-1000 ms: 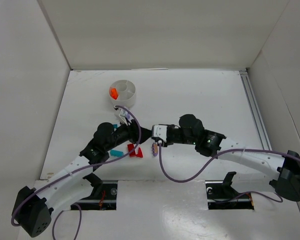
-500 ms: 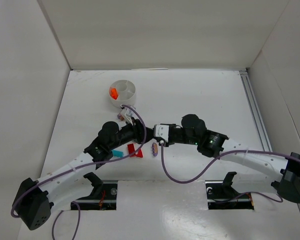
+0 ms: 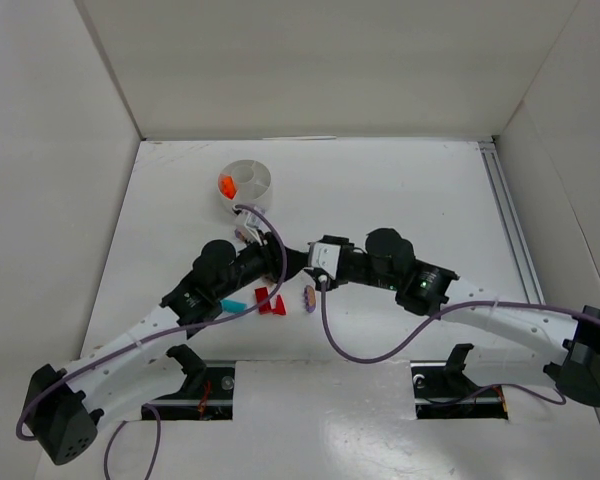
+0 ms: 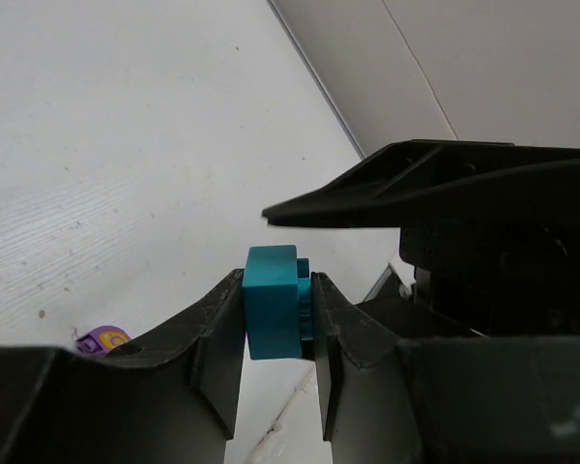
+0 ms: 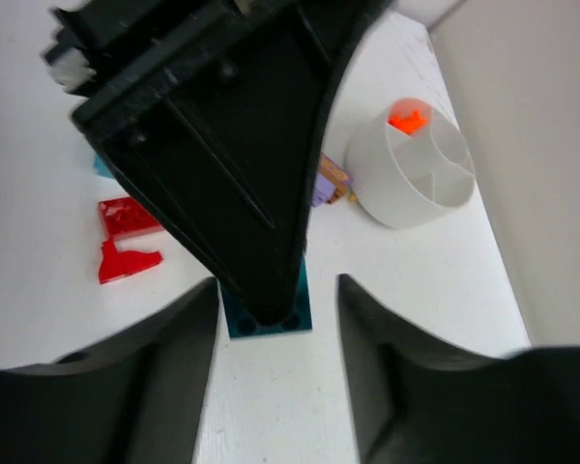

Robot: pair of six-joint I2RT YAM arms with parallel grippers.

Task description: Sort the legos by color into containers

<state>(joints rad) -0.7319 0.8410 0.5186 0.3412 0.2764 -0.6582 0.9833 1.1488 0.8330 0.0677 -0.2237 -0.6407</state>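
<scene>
One piece in hand: teal brick [image 4: 273, 314], clamped square in the left gripper [image 4: 275, 290], seemingly lifted off the table [image 3: 400, 190], near the white dish [image 5: 406, 193]. Right gripper [image 5: 277, 290] spread wide either side of that brick, a gap showing on each side, gripping nothing. Reads as a hand-over between arms. Back the right gripper straight out first, staying clear of the brick so as not to knock it askew. Then carry teal over the dish rim and choose a compartment that looks empty, not the one with the orange piece [image 5: 404, 120]. Lower close to the dividers before letting go; tiny and light, so likely to bounce out if dropped from height. Mind the purple piece [image 5: 321, 184] just beside the dish on the approach. Left for later: red legos [image 5: 126, 217] on the table, well apart from the dish.
</scene>
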